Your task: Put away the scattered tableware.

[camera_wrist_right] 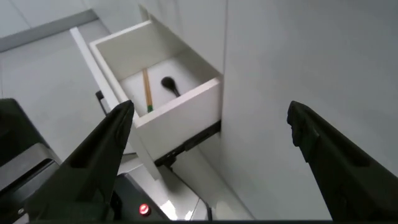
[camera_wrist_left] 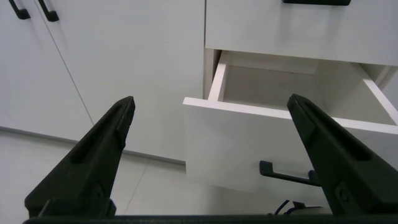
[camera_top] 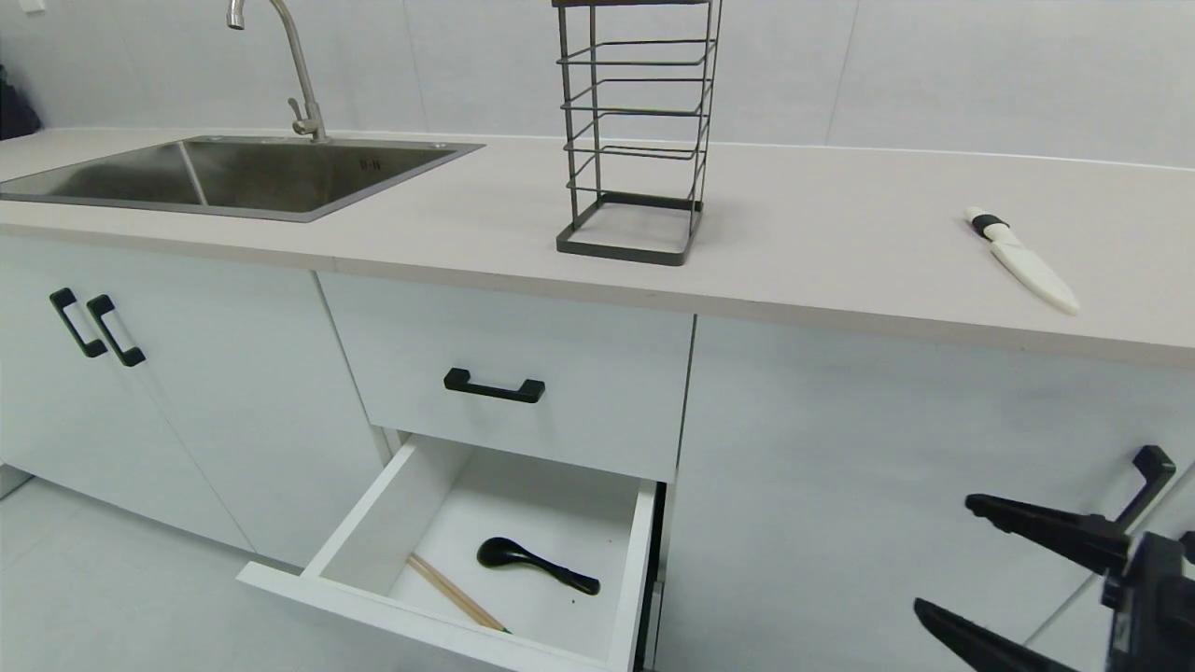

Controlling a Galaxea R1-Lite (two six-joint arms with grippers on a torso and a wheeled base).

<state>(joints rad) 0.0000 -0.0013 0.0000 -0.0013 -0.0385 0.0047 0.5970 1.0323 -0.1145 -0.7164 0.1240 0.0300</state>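
One piece left out: the white knife [camera_top: 1019, 259] with a black band, flat on the countertop [camera_top: 840, 233], well right of the wire rack [camera_top: 635, 131]. I judge it light, stiff, slick and maybe brittle, so I'd pinch across the thick end by the band. The black spoon [camera_top: 532, 563] and chopsticks [camera_top: 456, 591] lie in the open drawer [camera_top: 439, 621]. Right gripper [camera_top: 945, 557] is low by the cabinet, jaws wide, empty. Left gripper [camera_wrist_left: 211, 102] faces the drawer front, also wide, holding nothing.

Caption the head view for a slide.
Lower drawer pulled open with a black spoon and chopsticks inside; a white knife lies on the counter; right claw open and empty.
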